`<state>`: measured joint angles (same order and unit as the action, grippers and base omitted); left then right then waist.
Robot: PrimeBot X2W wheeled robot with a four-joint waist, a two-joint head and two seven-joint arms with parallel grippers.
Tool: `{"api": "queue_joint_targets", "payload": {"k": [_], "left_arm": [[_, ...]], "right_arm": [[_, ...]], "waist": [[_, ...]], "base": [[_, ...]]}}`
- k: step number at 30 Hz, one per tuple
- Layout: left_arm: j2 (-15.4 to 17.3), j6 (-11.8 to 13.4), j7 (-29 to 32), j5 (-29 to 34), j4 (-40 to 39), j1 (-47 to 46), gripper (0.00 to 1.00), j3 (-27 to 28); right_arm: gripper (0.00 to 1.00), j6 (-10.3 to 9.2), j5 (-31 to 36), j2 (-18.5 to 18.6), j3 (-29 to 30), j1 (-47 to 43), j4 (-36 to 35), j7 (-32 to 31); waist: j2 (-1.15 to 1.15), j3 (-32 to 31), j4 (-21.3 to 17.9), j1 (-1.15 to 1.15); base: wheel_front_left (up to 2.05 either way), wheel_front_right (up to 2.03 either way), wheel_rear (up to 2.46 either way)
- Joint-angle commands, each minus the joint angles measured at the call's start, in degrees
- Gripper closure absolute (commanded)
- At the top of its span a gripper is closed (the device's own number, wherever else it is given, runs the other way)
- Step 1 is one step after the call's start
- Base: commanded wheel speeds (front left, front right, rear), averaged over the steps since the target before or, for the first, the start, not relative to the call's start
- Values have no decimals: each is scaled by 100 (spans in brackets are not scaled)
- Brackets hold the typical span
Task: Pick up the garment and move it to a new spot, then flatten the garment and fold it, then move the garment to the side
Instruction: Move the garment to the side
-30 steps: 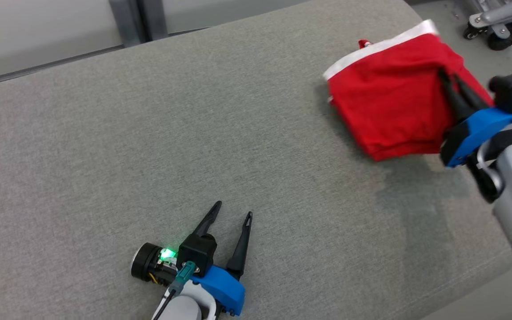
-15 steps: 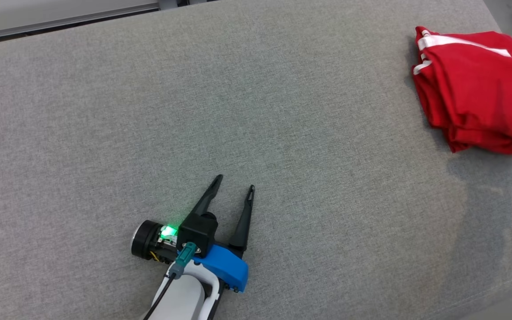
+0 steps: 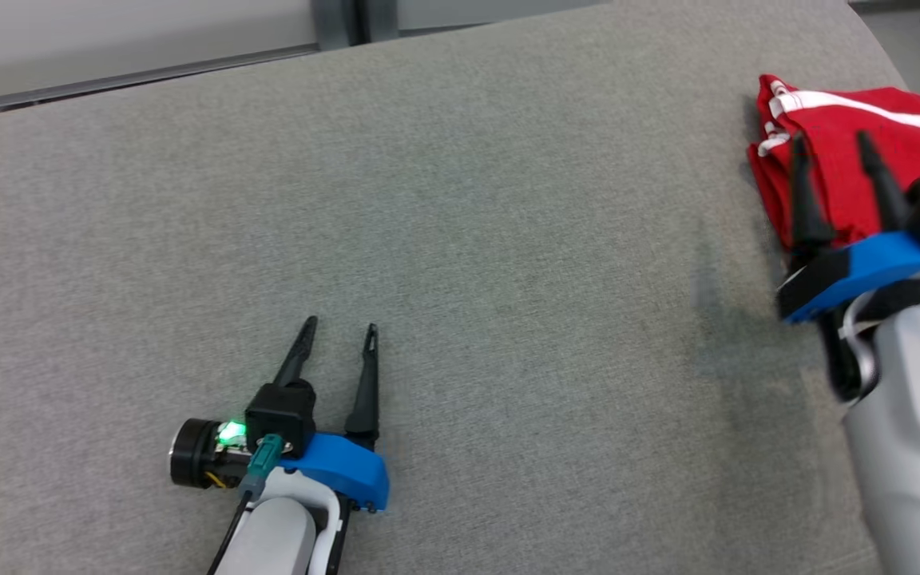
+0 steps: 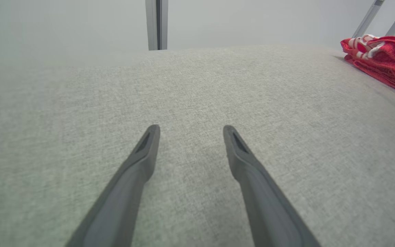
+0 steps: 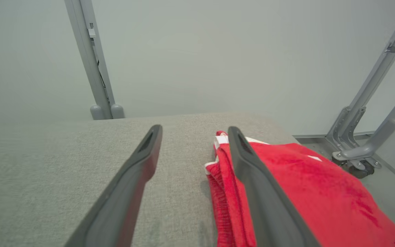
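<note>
Nearest, lower left of the head view: left gripper (image 3: 340, 324), low over the grey padded table (image 3: 508, 239). Fingers spread, pointing away up the view, gripping nothing. Blue mount behind the fingers; green light (image 3: 228, 434) lit on the wrist. Same from the left wrist view: left gripper (image 4: 191, 127) parted over bare grey cloth of the table (image 4: 197, 85).

Lower right of the head view: pale forearm (image 3: 915, 447) of the right arm, leading up to a blue mount and the right gripper (image 3: 829, 137). Fingers apart, pointing up the view, crossing the near part of the garment (image 3: 835, 184) as seen from above. Touching the cloth or hovering over it: cannot tell. From the right wrist view, right gripper (image 5: 194, 128) plainly open, clamped on nothing: one finger over the grey table (image 5: 63, 164), the other over the garment's edge.

Farther: garment (image 5: 303, 185), red with white trim, folded into a thick, somewhat rumpled bundle. Lying on the table at its far right corner, close to the edge, well apart from the left gripper. From the left wrist view, garment (image 4: 386, 58) at upper right, a low red stack.

Beyond the table: pale wall, upright grey post (image 5: 91, 68), slanted metal frame on a caster (image 5: 355, 161) at right.
</note>
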<state>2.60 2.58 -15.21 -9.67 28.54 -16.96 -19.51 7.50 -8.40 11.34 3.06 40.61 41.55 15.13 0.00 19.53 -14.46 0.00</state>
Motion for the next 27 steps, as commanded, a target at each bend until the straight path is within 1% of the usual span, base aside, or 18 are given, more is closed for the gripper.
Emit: {"api": "queue_joint_targets", "payload": {"k": [1, 7, 11, 19, 22, 24, 27], "left_arm": [[53, 52, 15, -16, -35, 99, 0, 81], [35, 208, 9, -141, -234, 236, 0, 298], [35, 290, 9, -196, -342, 348, 0, 403], [33, 412, 9, -347, -396, 527, 0, 536], [34, 422, 9, -393, -401, 607, 0, 605], [34, 326, 9, -544, -442, 684, 0, 665], [34, 297, 9, -577, -467, 762, 0, 738]], "right_arm": [[0, -2, -72, -157, -83, -268, -170, -2], [0, -2, -187, -522, -365, -832, -485, -3], [0, -2, -142, -634, -583, -1124, -537, -3], [0, -2, -89, -775, -602, -1624, -597, -2], [0, -2, -61, -810, -585, -1762, -639, -3], [0, -2, -68, -824, -592, -1841, -656, -3], [0, -2, -93, -832, -611, -1916, -660, -3]], "waist": [[0, -43, 76, 0], [0, -192, 371, 0], [0, -302, 572, 0], [0, -525, 987, 0], [0, -619, 1070, 0], [0, -697, 1094, 0], [0, -793, 1099, 0]], "base": [[0, 0, 0], [0, 0, 0], [0, 0, 0], [0, 0, 0], [0, 0, 0], [0, 0, 0], [0, 0, 0]]}}
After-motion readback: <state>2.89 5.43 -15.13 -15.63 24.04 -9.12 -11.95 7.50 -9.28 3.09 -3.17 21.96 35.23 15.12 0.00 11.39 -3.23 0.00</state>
